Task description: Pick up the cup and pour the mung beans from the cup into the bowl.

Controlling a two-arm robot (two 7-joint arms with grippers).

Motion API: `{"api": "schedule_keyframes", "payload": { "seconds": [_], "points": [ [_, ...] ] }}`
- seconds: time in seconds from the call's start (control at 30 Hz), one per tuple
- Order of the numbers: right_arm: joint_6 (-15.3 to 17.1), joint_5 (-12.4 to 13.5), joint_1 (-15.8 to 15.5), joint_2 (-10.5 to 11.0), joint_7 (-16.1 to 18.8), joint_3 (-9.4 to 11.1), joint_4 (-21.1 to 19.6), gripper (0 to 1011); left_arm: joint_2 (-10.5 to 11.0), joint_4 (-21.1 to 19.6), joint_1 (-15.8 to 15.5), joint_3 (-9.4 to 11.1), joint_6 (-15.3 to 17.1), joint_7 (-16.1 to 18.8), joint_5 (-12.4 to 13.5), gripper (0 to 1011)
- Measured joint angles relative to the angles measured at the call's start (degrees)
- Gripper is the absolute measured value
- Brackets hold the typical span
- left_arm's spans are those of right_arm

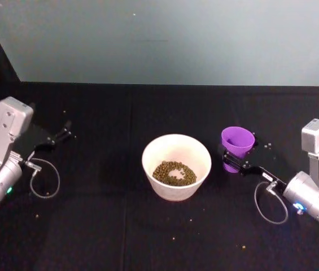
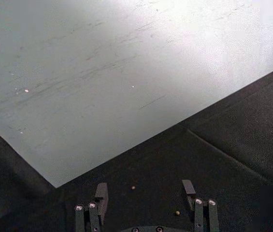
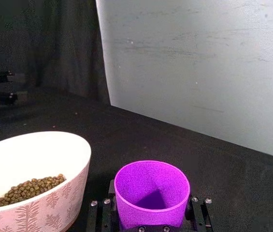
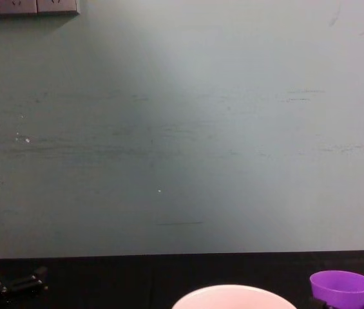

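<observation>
The purple cup (image 1: pixel 237 148) stands upright just right of the bowl (image 1: pixel 148 169). My right gripper (image 1: pixel 235 164) is shut on its lower part. In the right wrist view the cup (image 3: pixel 151 193) sits between the fingers (image 3: pixel 197 209) and its inside looks empty. The pale bowl (image 3: pixel 54 203) holds a heap of mung beans (image 1: pixel 174 173), which also show in the right wrist view (image 3: pixel 30 189). In the chest view the cup (image 4: pixel 341 288) and the bowl's rim (image 4: pixel 233 297) peek up at the bottom edge. My left gripper (image 1: pixel 66 134) rests open at the far left, holding nothing (image 2: pixel 146 191).
A few stray beans (image 1: pixel 269 145) lie on the black tabletop (image 1: pixel 103 226). A grey wall panel (image 1: pixel 170 39) closes off the back. Cable loops hang beside both wrists (image 1: pixel 45 178).
</observation>
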Motion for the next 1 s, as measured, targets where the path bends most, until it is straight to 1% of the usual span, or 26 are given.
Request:
{"api": "schedule_keyframes", "payload": {
  "seconds": [0.2, 0.23, 0.27, 0.37, 0.4, 0.47, 0.5, 0.53, 0.6, 0.73, 0.77, 0.8, 0.9, 0.93, 0.97, 1.0],
  "points": [
    [0.05, 0.0, 0.02, 0.02, -0.05, -0.09, 0.0, 754, 0.0, 0.0, 0.0, 0.0, 0.0, 0.0, 0.0, 1000],
    [0.07, -0.02, 0.02, 0.02, -0.05, -0.13, 0.01, 782, 0.0, 0.0, 0.0, 0.0, 0.0, 0.0, 0.0, 1000],
    [0.07, -0.02, 0.02, 0.02, -0.05, -0.13, 0.01, 782, 0.0, 0.0, 0.0, 0.0, 0.0, 0.0, 0.0, 1000],
    [0.2, -0.08, 0.02, 0.03, -0.05, -0.17, 0.03, 833, 0.0, 0.0, 0.0, 0.0, 0.0, 0.0, 0.0, 1000],
    [0.2, -0.08, 0.02, 0.04, -0.05, -0.18, 0.03, 891, 0.0, 0.0, 0.0, 0.0, 0.0, 0.0, 0.0, 1000],
    [0.2, -0.08, 0.03, 0.04, -0.06, -0.19, 0.03, 924, 0.0, 0.0, 0.0, 0.0, 0.0, 0.0, 0.0, 1000],
    [0.2, -0.08, 0.03, 0.05, -0.07, -0.2, 0.03, 966, 0.0, 0.0, 0.0, 0.0, 0.0, 0.0, 0.0, 1000],
    [0.2, -0.08, 0.04, 0.05, -0.07, -0.2, 0.03, 982, 0.0, 0.0, 0.0, 0.0, 0.0, 0.0, 0.0, 1000],
    [0.2, -0.08, 0.05, 0.06, -0.09, -0.22, 0.03, 1004, 0.0, 0.0, 0.0, 0.0, 0.0, 0.0, 0.0, 1000],
    [0.2, -0.07, 0.07, 0.08, -0.14, -0.23, 0.03, 1004, 0.0, 0.0, 0.0, 0.0, 0.0, 0.0, 0.0, 1000],
    [0.21, -0.08, -0.53, 0.22, -0.39, 0.16, -1.2, 1004, 0.0, 0.0, 0.0, 0.0, 0.0, 0.0, 0.0, 1000],
    [0.21, -0.08, -0.53, 0.22, -0.39, 0.16, -1.2, 1004, 0.0, 0.0, 0.0, 0.0, 0.0, 0.0, 0.0, 1000],
    [0.3, -0.09, -2.01, 0.59, -0.95, 1.11, -3.92, 1004, 0.0, 0.0, 0.0, 0.0, 0.0, 0.0, 0.0, 1000],
    [0.46, -0.04, -2.74, 0.8, -1.16, 1.7, -5.44, 1004, 0.0, 0.0, 0.0, 0.0, 0.0, 0.0, 0.0, 1000],
    [0.52, 0.0, -3.01, 0.86, -1.28, 1.9, -5.93, 1004, 0.0, 0.0, 0.0, 0.0, 0.0, 0.0, 0.0, 1000],
    [0.78, 0.15, -3.81, 1.07, -1.5, 2.47, -7.56, 1004, 0.0, 0.0, 0.0, 0.0, 0.0, 0.0, 0.0, 1000]
  ]
}}
